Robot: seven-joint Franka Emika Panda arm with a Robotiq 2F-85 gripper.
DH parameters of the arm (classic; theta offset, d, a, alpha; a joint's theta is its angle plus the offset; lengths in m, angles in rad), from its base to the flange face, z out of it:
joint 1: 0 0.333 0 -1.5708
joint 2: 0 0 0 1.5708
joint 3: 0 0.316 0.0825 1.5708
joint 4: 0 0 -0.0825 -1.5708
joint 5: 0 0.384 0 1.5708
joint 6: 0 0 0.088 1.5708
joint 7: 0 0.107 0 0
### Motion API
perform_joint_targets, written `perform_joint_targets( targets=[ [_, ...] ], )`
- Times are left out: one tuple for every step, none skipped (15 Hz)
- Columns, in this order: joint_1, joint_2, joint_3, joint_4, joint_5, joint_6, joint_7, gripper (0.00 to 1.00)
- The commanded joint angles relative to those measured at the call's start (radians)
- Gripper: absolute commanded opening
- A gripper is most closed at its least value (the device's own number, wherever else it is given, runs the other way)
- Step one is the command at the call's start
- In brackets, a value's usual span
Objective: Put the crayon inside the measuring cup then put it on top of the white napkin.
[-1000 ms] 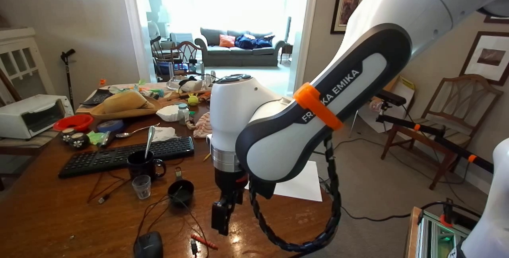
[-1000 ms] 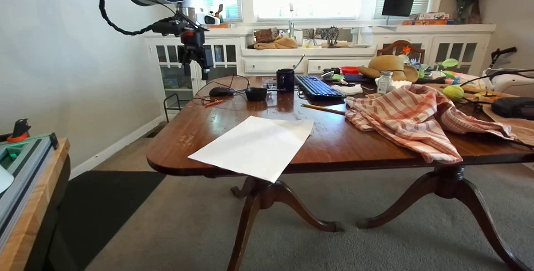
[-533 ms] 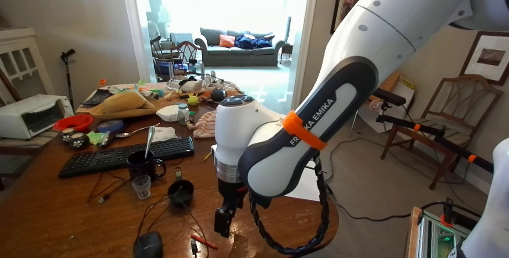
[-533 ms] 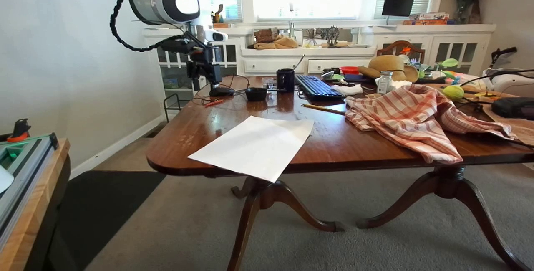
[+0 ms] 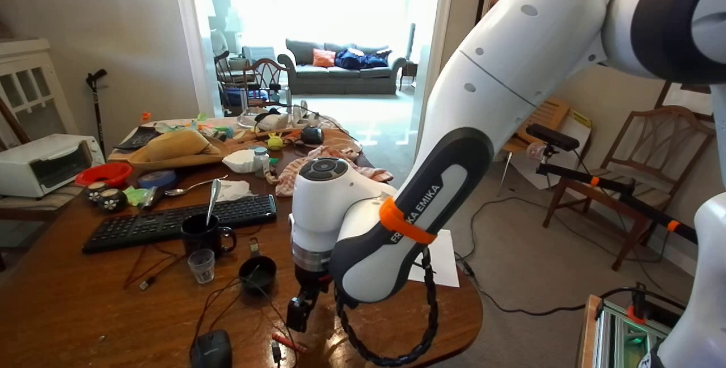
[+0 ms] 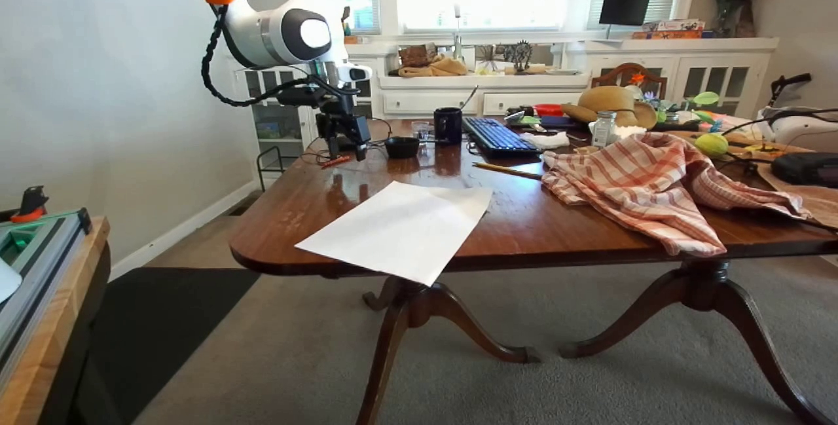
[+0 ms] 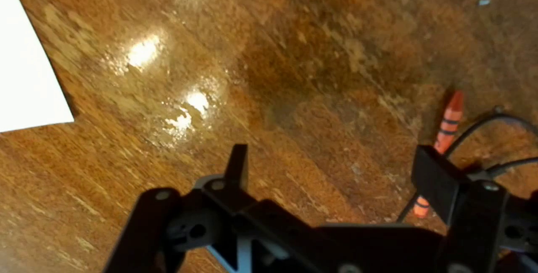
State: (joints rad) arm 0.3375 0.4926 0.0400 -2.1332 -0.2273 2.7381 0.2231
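A red crayon (image 5: 283,340) lies on the table beside a cable; it also shows in an exterior view (image 6: 336,161) and in the wrist view (image 7: 449,126), where the right-hand finger (image 7: 437,180) hides its middle. My gripper (image 7: 332,168) is open and empty, above the table, with the crayon off to one side of the jaws. The black measuring cup (image 5: 258,277) stands upright with its handle pointing away; it also shows in an exterior view (image 6: 401,148). A crumpled white napkin (image 5: 232,190) lies behind the keyboard. A flat white sheet (image 6: 406,228) lies at the table edge.
Thin cables run around the measuring cup and crayon. A black mouse (image 5: 212,350), a clear small cup (image 5: 202,266), a black mug (image 5: 203,236) with a spoon and a keyboard (image 5: 142,229) stand near. A checked cloth (image 6: 645,183) and a pencil (image 6: 507,171) lie further along.
My gripper has come down toward the table and, in an exterior view, moved right, in front of the mouse and near the crayon. The crayon and measuring cup have not moved.
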Motion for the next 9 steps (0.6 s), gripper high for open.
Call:
perform_joint_targets(
  targets=[
    [0.083, 0.093, -0.085, 0.091, -0.066, 0.033, 0.092, 1.0],
    [0.096, 0.106, -0.101, 0.105, -0.073, 0.036, 0.103, 1.0],
    [0.107, 0.119, -0.114, 0.12, -0.073, 0.041, 0.113, 1.0],
    [0.112, 0.129, -0.119, 0.129, -0.067, 0.048, 0.119, 1.0],
    [0.118, 0.135, -0.124, 0.138, -0.059, 0.059, 0.127, 1.0],
    [0.125, 0.14, -0.13, 0.145, -0.057, 0.066, 0.131, 1.0],
    [0.124, 0.143, -0.128, 0.15, -0.047, 0.074, 0.134, 1.0],
    [0.122, 0.145, -0.124, 0.152, -0.036, 0.086, 0.138, 1.0],
    [0.116, 0.145, -0.116, 0.153, -0.02, 0.092, 0.144, 1.0]
  ],
)
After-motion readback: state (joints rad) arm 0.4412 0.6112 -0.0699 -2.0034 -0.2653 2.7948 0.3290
